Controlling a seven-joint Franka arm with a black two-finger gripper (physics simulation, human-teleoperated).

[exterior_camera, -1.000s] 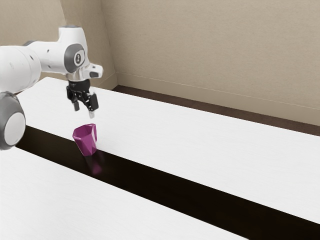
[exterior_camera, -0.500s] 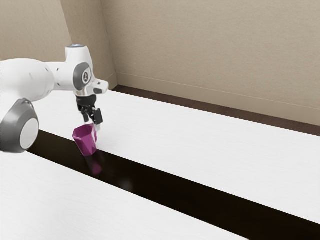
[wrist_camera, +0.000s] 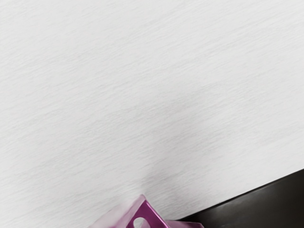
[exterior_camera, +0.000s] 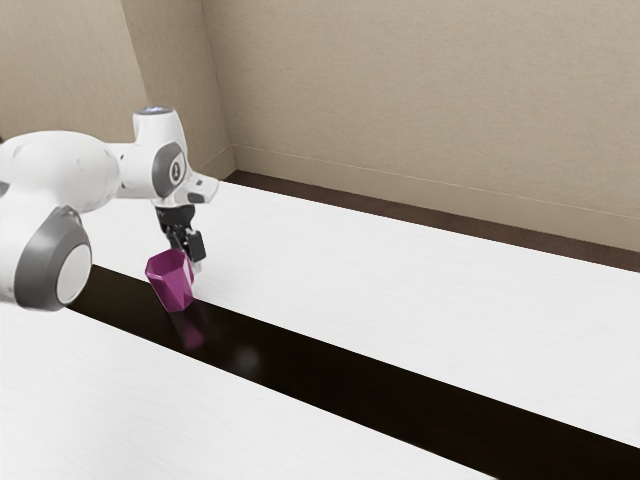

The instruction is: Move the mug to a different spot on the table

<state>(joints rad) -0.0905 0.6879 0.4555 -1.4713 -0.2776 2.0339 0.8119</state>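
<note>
One broad white surface (exterior_camera: pixel 420 290) carries everything. A dark glossy band (exterior_camera: pixel 330 375) crosses it, and the band's edge passes right under the mug (exterior_camera: pixel 170 280). The mug is small, magenta and faceted, narrower at its base. It stands with open white surface beyond it on the wall side and the band on the near side.

My claw (exterior_camera: pixel 192 255) hangs at the mug's rim, on the side away from the band, touching it or just above it. I cannot tell whether the claw is open or closed, nor whether it has any hold yet. In the wrist view a corner of the mug (wrist_camera: pixel 142 216) sits just under my hand, with white surface (wrist_camera: pixel 142 95) spreading beyond it.

I judge the step in hand to be taking the grasp. To do it well, I should sink low enough that the mug's wall is gripped from inside and outside, not just nipped at the lip. The facets could let it twist, so I should close squarely on a flat one. Then I lift straight up and keep the mug level. I should carry it to bare white surface well apart from where the mug now stands, and lower it fully before letting go.
</note>
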